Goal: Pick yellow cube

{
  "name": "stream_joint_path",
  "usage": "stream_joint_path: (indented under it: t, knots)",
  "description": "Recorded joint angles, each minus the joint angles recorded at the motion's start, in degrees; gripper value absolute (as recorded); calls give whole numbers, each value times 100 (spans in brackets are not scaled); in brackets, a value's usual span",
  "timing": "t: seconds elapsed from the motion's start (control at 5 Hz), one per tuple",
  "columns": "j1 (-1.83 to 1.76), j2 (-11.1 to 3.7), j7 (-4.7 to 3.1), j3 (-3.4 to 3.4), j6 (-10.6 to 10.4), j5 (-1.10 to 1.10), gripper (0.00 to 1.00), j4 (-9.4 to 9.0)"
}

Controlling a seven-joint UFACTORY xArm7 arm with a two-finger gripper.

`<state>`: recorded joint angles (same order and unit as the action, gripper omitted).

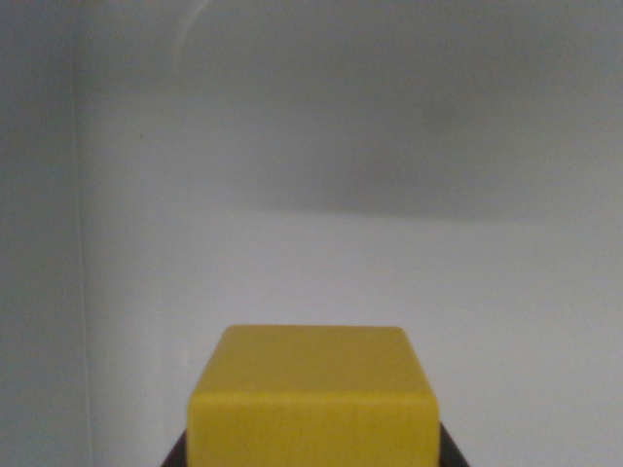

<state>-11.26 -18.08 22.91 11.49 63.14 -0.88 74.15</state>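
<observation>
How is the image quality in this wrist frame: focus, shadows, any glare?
In the wrist view the yellow cube at the bottom edge is close and slightly soft, with evenly lit faces; a broad, blurry dark shadow lies across the pale surface above it; a faint curved glare streak shows at upper left; overall the frame is soft and low in contrast.

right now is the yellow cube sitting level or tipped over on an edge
Level, as far as the wrist view shows: the yellow cube shows a flat top face and a straight horizontal front edge. It is held in the gripper above the table.
</observation>
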Motion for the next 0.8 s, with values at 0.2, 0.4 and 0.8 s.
stream_joint_path:
  t: [0.2,0.4,0.8]
  knots:
    - [7,111,-7,9,271,24,100,162]
    - [7,111,-7,9,271,24,100,162]
    - [15,222,-13,18,543,48,100,325]
